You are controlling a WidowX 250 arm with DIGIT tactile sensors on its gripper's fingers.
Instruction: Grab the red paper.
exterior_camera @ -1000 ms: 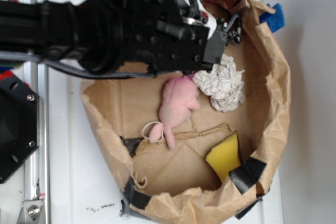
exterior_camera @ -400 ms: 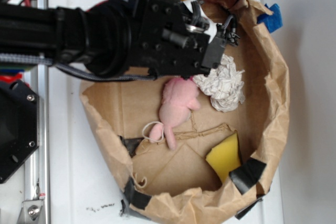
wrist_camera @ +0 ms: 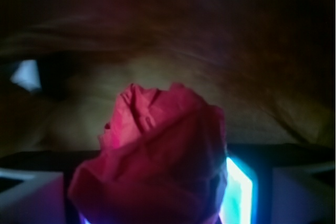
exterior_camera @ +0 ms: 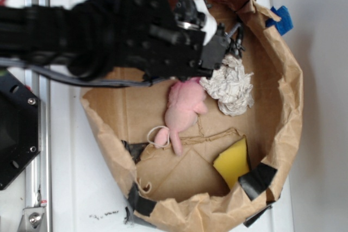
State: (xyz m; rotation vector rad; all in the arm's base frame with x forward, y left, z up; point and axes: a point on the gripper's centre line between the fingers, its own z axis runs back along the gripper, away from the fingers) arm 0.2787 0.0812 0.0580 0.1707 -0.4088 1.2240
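- Paper bag (exterior_camera: 283,107) holds a pink plush toy (exterior_camera: 182,110), white paper wad (exterior_camera: 231,86), yellow sponge (exterior_camera: 232,160).
- Gripper (wrist_camera: 157,203) clamped on the red paper (wrist_camera: 157,156) (wrist view), near the bag's top rim.

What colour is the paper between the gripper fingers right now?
Bright red, creased; the red paper shows best in the wrist view.

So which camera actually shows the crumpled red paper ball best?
The wrist view: the crumpled red paper ball fills the foreground between the end effector's fingers. In the exterior view none of it shows; the black robot arm covers that spot.
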